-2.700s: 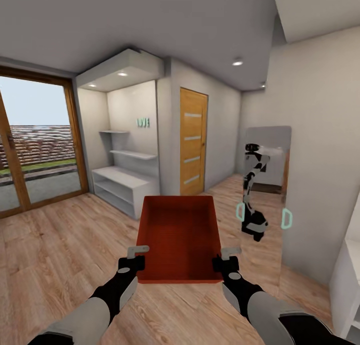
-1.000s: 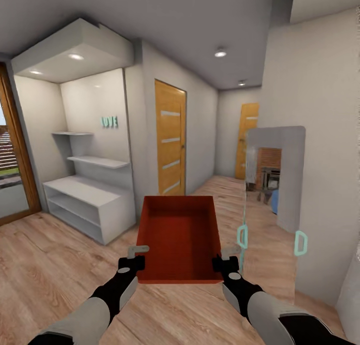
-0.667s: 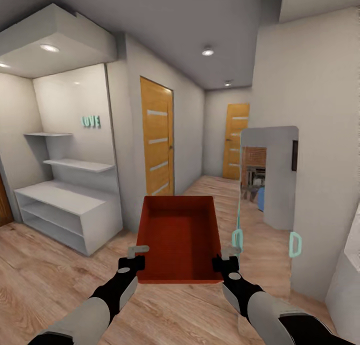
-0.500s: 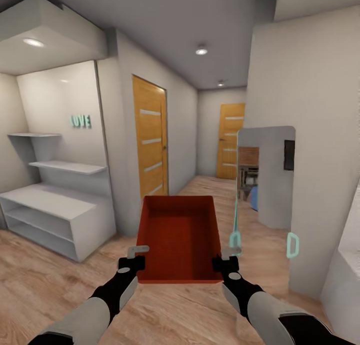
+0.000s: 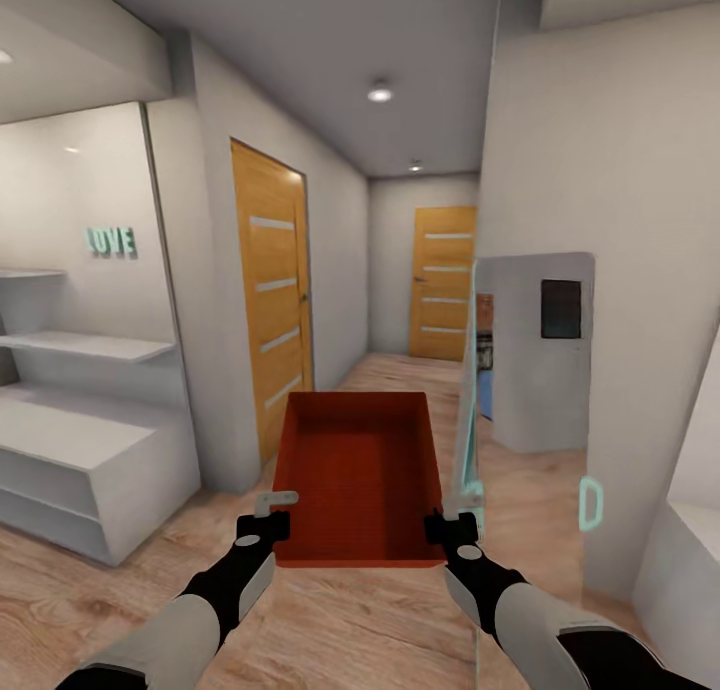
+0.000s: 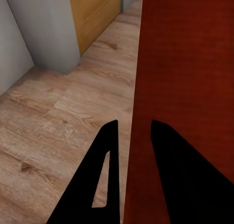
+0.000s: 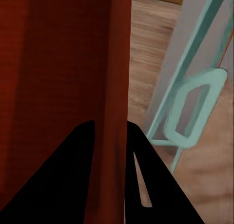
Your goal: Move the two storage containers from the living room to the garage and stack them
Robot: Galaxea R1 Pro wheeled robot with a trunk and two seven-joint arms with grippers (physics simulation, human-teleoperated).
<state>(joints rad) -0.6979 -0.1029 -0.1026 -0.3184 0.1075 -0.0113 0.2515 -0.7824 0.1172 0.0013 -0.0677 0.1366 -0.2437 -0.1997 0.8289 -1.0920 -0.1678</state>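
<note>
Head view first: orange-red rectangular topless storage container [image 5: 358, 475] rides in front of the robot's chest, carried above a light wood plank floor [image 5: 90, 590] and aimed down a white-walled hallway with two tan wooden doors [image 5: 270, 290]. The left gripper [image 5: 268, 515] pinches the near corner of its left wall, and the right gripper [image 5: 452, 518] pinches the near corner of the right wall. The bin looks rigid and smooth-sided, probably light since it is empty, though the plain walls may slip, so a hold on both rims near the near edge seems sound. Its inner bottom is plain and dark red, with nothing inside.

Left wrist view: the two dark fingers [image 6: 105, 180] straddle the container's thin wall [image 6: 185, 63], one outside and one inside, clamped on the rim.

Right wrist view: the fingers [image 7: 78, 175] likewise close on the opposite wall [image 7: 63, 58], with a pale teal looped handle [image 7: 192, 109] on a grey glass panel just beside.
</note>
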